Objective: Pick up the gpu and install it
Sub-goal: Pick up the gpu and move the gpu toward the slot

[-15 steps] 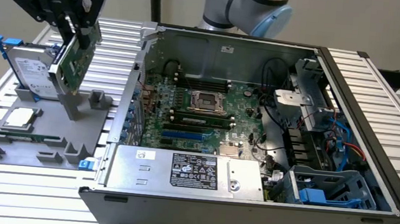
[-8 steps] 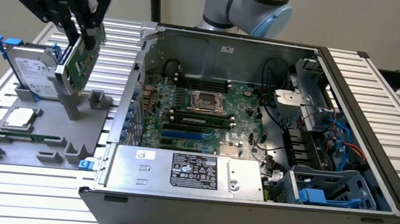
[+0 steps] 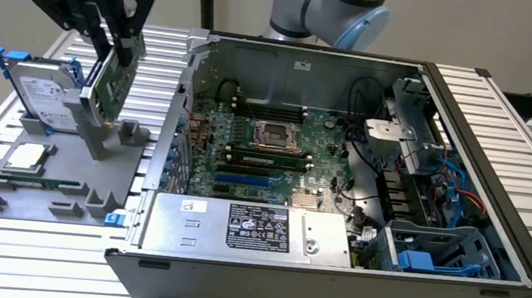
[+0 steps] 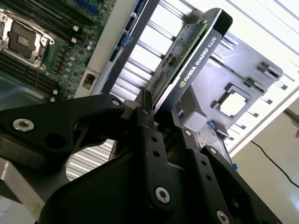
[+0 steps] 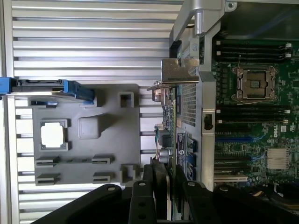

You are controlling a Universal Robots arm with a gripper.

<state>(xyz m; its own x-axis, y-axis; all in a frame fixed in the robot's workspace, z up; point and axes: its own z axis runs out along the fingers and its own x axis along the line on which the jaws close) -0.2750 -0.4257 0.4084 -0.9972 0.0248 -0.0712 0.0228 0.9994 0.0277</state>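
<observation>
The gpu hangs upright above the right part of the grey parts tray, just outside the open computer case. Its green board faces the case, and its silver end bracket points away from my gripper. My gripper is shut on the card's top edge. In the second wrist view the gpu runs away from the black fingers. Seen in the first wrist view, the gpu lies between the tray and the motherboard, with the gripper clamped on its near end.
A silver hard drive in a blue frame stands at the tray's back. A processor chip lies on the tray. Inside the case are the motherboard, a blue slot, a power supply and cables.
</observation>
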